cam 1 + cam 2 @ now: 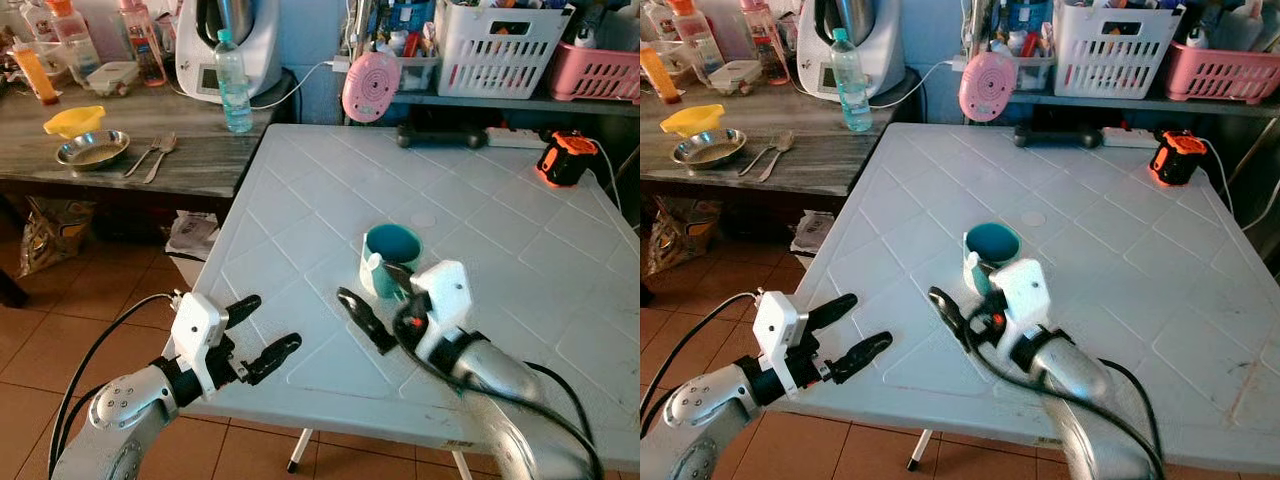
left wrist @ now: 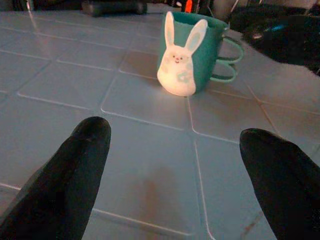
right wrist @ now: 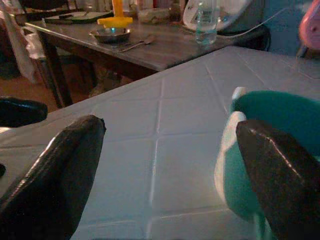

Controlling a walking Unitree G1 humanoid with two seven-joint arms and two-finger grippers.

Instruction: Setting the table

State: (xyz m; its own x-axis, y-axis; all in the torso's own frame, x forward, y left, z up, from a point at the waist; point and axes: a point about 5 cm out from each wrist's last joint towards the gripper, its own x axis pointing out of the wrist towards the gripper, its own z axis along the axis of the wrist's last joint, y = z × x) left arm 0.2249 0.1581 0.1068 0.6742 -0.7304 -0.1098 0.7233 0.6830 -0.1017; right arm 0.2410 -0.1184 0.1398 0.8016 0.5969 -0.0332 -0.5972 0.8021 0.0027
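A teal mug (image 1: pixel 392 250) with a white bunny on its side (image 2: pixel 179 70) stands upright near the middle of the white plastic table (image 1: pixel 480 200). My right gripper (image 1: pixel 372 287) is open just in front of the mug. One black finger (image 3: pixel 272 165) lies close against the mug's wall and the other (image 1: pixel 362 318) rests low over the table to its left. My left gripper (image 1: pixel 270 322) is open at the table's front left edge, pointing toward the mug, with nothing between its fingers.
A wooden side table (image 1: pixel 120 150) at the back left holds a steel bowl (image 1: pixel 92 150), a yellow dish (image 1: pixel 74 120), a fork, a spoon and a water bottle (image 1: pixel 234 82). An orange-black device (image 1: pixel 566 157) and a black bar (image 1: pixel 440 135) lie at the table's far edge.
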